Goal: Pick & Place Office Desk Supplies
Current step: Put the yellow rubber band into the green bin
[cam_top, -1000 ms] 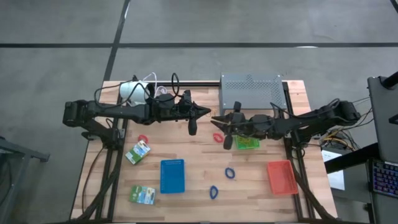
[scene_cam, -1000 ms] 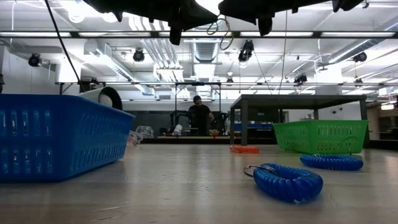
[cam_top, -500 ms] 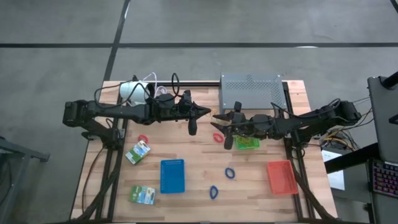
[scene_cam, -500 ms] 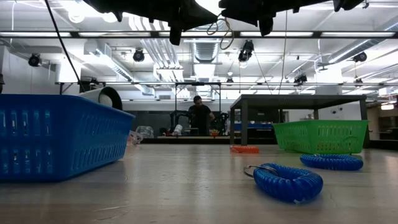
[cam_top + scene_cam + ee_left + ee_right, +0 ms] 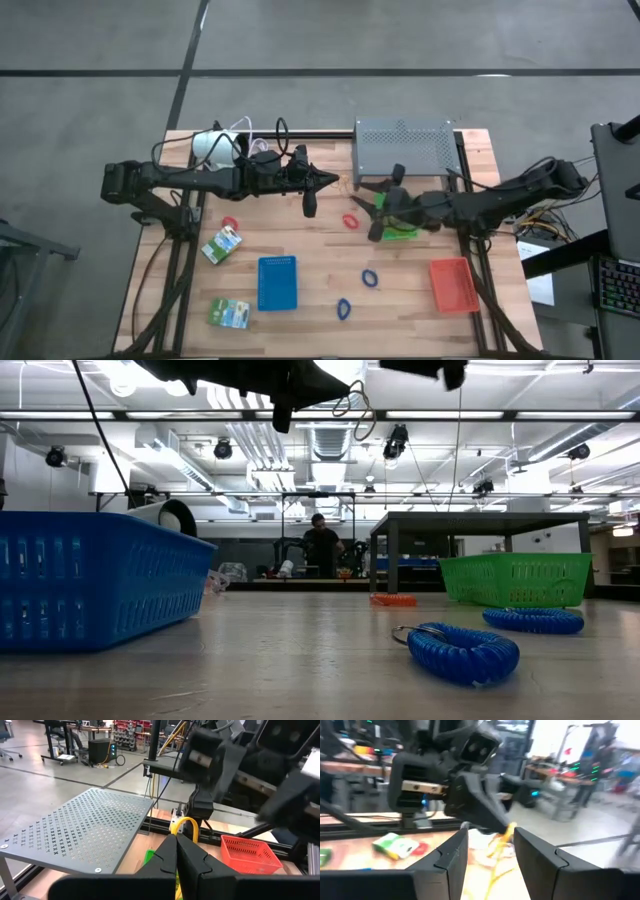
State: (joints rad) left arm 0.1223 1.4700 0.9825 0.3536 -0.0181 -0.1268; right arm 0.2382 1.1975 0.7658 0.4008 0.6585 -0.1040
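My left gripper (image 5: pixel 333 181) hangs high over the middle of the table, pointing toward its right side, shut on a thin yellow rubber band (image 5: pixel 185 827). My right gripper (image 5: pixel 362 190) faces it a short way to the right, open and empty; its wrist view shows the left gripper (image 5: pixel 470 805) with the band (image 5: pixel 506 833) at its tip. On the table lie red loops (image 5: pixel 350 221) (image 5: pixel 230 222), blue loops (image 5: pixel 369 277) (image 5: pixel 343 308) and green-and-white packets (image 5: pixel 221 244) (image 5: pixel 229 314). My left gripper pinches the yellow rubber band between its two shut fingers (image 5: pixel 165 854), near their tips. The band's loop (image 5: pixel 186 823) sticks out beyond the fingertips and strands (image 5: pixel 496 851) hang below. The fingers lie about level, pointing toward the table's right. The band is lifted clear of the table.
A blue tray (image 5: pixel 277 282) sits near the front, a red tray (image 5: pixel 452 284) at the front right, a green tray (image 5: pixel 400 231) under the right arm. A grey perforated stand (image 5: pixel 403 146) and a white cylinder with cable (image 5: pixel 210 147) stand along the far edge.
My right gripper has drawn back from the left gripper's tip toward the table's right edge and has turned about its wrist. The left gripper has stayed in place, still shut on the rubber band.
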